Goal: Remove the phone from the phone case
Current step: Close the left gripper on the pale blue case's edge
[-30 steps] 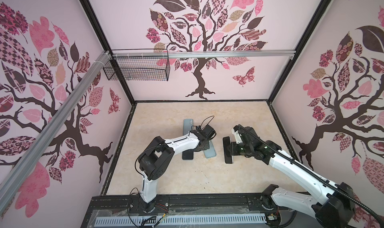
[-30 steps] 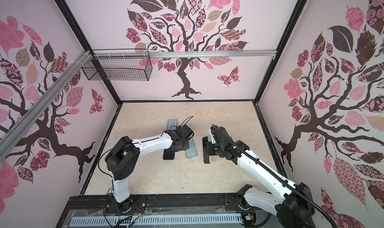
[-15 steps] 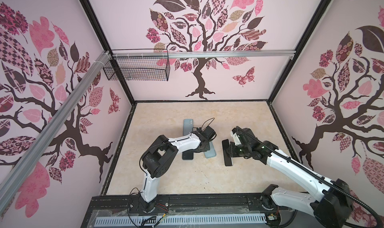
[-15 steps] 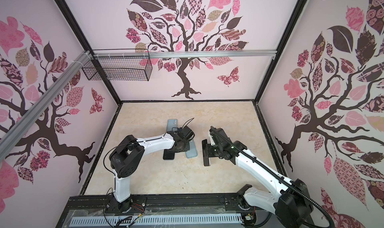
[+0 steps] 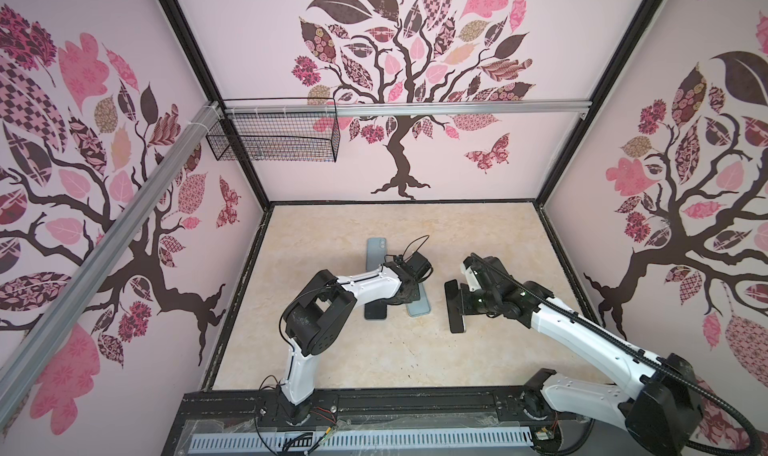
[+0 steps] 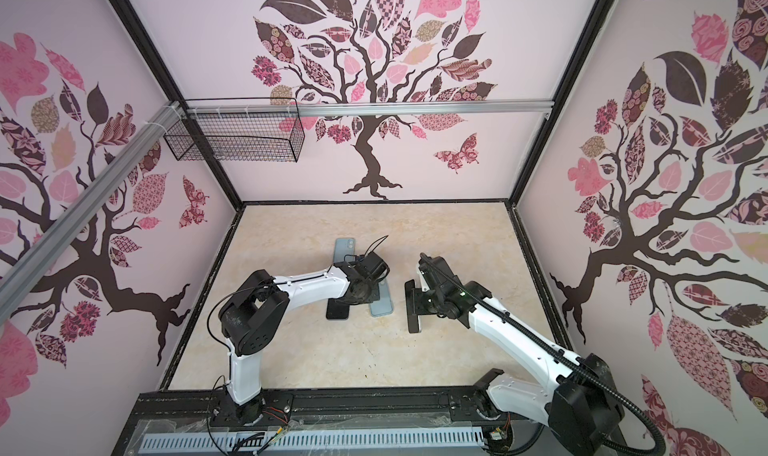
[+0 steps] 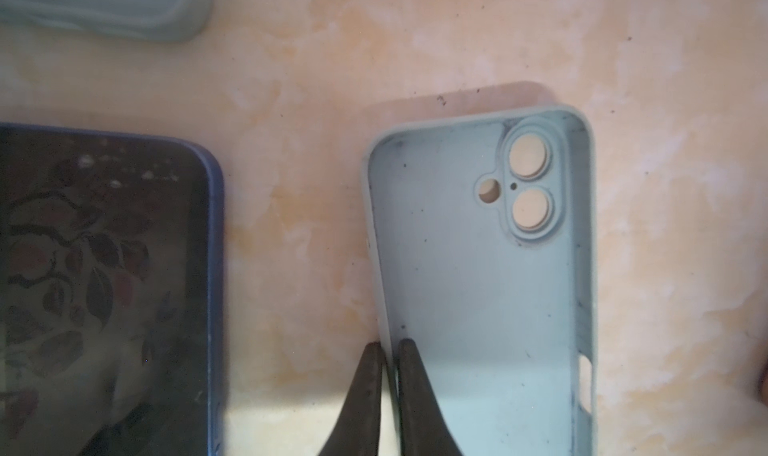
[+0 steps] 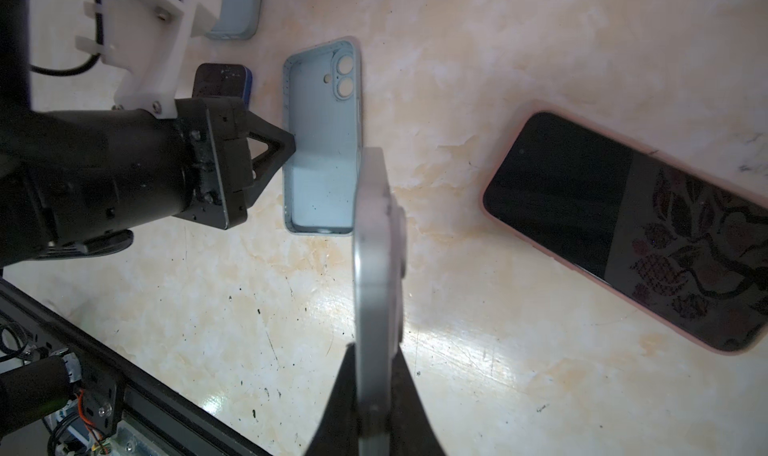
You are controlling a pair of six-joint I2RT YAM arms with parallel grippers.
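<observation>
Pale-blue and empty, the phone case (image 7: 478, 292) lay on the desk (image 7: 311, 100), one wall pinched in my left gripper (image 7: 390, 344), I judged to pin it down. At its three o'clock my right gripper (image 8: 372, 350) clamped the freed phone (image 8: 374, 225) on edge. The navy case (image 7: 216, 267) and the pink case (image 8: 486, 200) each held a phone.

Marbled table (image 5: 374, 350), pale case (image 7: 478, 287), blue-cased phone (image 7: 104, 287)

No text, labels or numbers are legible
</observation>
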